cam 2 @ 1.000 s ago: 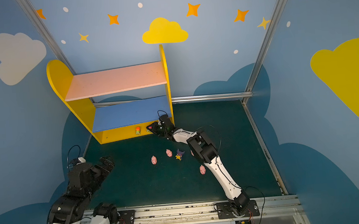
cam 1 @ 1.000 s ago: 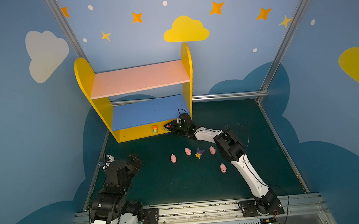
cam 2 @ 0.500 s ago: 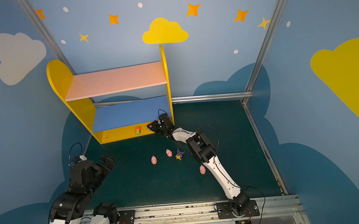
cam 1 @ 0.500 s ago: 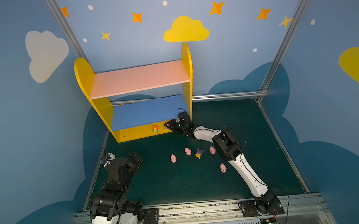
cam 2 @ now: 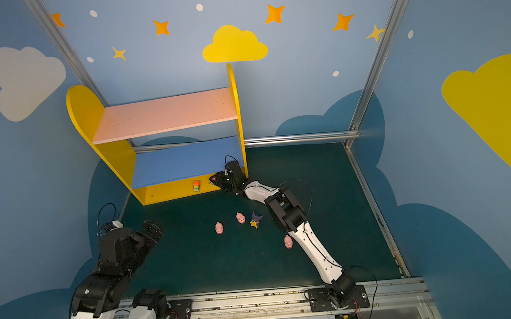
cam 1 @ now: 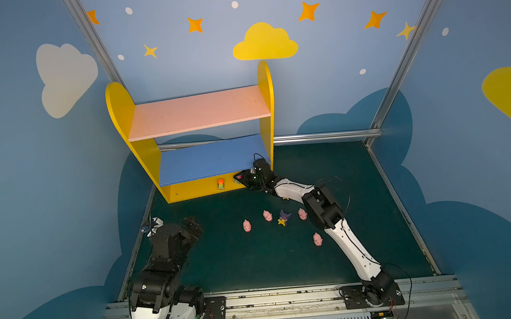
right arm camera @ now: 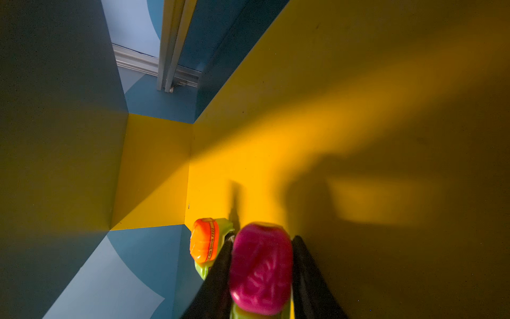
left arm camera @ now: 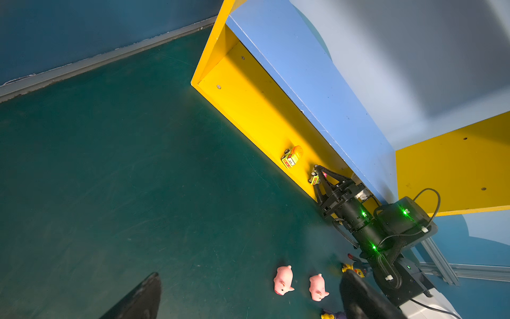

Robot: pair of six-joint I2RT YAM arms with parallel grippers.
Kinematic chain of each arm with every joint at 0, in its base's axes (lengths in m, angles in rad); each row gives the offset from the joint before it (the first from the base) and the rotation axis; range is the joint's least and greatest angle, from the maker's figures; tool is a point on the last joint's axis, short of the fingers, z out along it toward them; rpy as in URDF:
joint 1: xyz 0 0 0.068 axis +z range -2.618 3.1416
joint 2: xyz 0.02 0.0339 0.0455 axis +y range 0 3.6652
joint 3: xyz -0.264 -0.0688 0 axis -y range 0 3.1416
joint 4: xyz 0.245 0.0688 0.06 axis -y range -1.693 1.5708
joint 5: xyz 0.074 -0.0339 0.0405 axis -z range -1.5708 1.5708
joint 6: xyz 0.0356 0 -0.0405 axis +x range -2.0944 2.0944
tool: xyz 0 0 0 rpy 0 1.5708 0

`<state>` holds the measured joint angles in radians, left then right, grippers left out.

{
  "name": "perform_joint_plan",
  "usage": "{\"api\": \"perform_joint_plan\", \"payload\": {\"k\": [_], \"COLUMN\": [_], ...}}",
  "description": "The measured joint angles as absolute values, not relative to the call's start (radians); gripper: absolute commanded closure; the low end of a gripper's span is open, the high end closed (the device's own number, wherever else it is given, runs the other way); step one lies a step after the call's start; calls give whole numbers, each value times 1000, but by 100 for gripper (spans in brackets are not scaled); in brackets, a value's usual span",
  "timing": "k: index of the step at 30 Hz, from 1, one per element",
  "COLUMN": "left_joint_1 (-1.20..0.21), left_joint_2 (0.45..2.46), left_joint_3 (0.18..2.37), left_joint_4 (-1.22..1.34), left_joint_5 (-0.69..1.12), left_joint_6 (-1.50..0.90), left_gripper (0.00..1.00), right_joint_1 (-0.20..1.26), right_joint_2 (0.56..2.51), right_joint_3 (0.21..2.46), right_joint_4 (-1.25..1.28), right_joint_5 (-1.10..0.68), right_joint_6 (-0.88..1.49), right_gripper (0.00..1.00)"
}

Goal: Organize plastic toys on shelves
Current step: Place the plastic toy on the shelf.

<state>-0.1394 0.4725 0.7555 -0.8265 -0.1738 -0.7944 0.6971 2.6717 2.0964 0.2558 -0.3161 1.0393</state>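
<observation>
The shelves (cam 1: 197, 112) stand at the back left with a pink upper board, a blue lower board and a yellow base (cam 1: 194, 190). On that base my right gripper (cam 1: 239, 177) (right arm camera: 262, 238) is shut on a green car with a pink top (right arm camera: 260, 268) (left arm camera: 316, 176), one finger on each side. An orange-topped green car (cam 1: 220, 184) (right arm camera: 204, 240) stands just beside it. Several pink pigs (cam 1: 246, 225) (cam 1: 317, 239) and a yellow figure with a purple spiky head (cam 1: 283, 218) lie on the green floor. My left gripper (cam 1: 194, 226) (left arm camera: 251, 273) hangs open and empty at the front left.
The right arm's forearm (cam 1: 323, 208) stretches low over the floor past one pig (cam 1: 302, 214), with another yellow figure (left arm camera: 353, 269) partly under it. Blue walls and metal posts (cam 1: 397, 71) close in the floor, and a metal rail (cam 1: 274, 299) runs along the front.
The right gripper has crept slightly left along the yellow base with the pink-topped car. The left arm has shifted a little and stays open.
</observation>
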Motion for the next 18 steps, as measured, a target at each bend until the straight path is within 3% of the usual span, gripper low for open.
{"api": "perform_joint_plan", "payload": {"k": [18], "left_joint_1": [-131], "left_joint_2": [455], "left_joint_3": [761], "left_joint_4": [-828], "left_joint_5": [-175], "left_joint_6": [-781], "left_gripper": [0], "right_joint_1": [698], "right_joint_2": [2672], "right_joint_3": [2122], "right_joint_4": [210], "right_joint_5": [-299], "right_joint_6": [1032], "right_gripper": [57]}}
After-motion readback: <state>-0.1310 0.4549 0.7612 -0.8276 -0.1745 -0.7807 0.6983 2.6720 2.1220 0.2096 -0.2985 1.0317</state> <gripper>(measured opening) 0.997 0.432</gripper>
